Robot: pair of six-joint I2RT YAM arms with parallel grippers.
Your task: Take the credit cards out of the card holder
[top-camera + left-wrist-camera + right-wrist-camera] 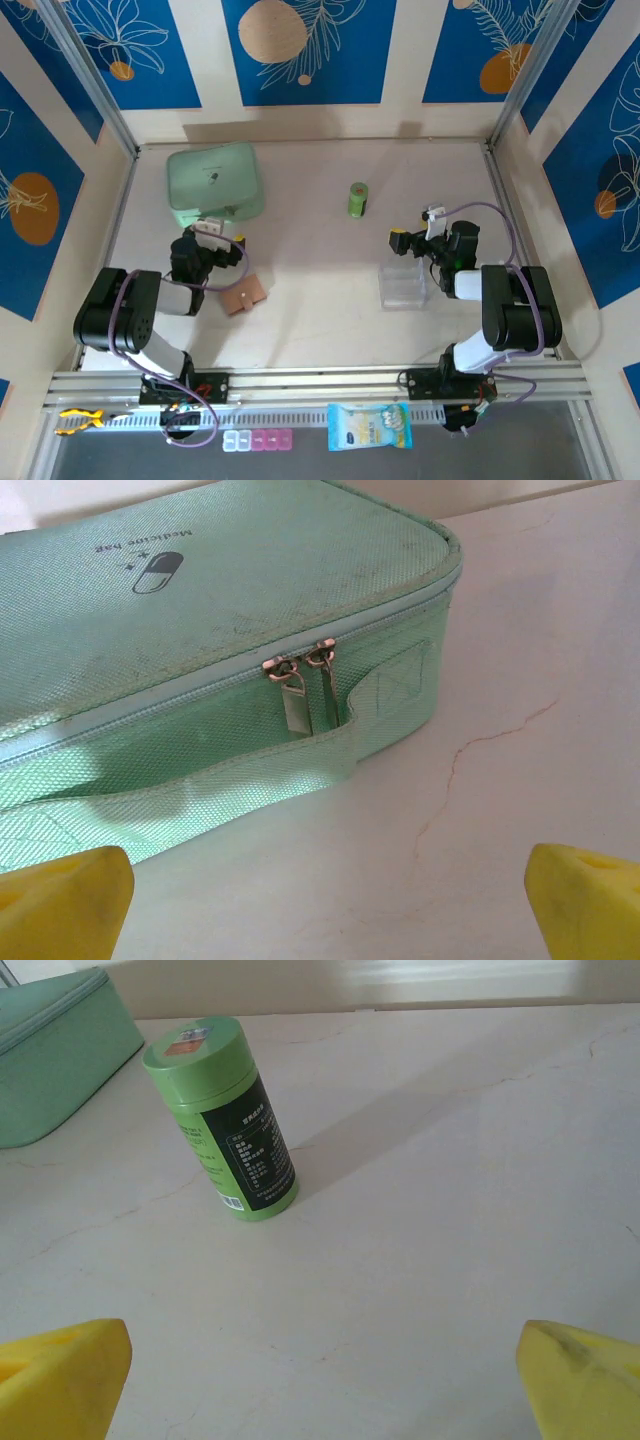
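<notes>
Currently left gripper (320, 910) and right gripper (320, 1385) both spread, empty; left faces mint case (200, 590), so we risk grabbing it, not card holder (245, 294).

Both arms share one build, chunky black joint housings joined by white links, and the left arm (115, 315) and the right arm (515, 310) look alike. A thin purple cable (480, 204) loops along each arm. The left hand (325, 905) ends in blunt, matte yellow fingertips (60, 900) shaped like wedges. The right hand (325, 1385) has the same yellow fingertips (585, 1380), faintly scuffed. Each arm rises from a small black base (165, 385).
</notes>
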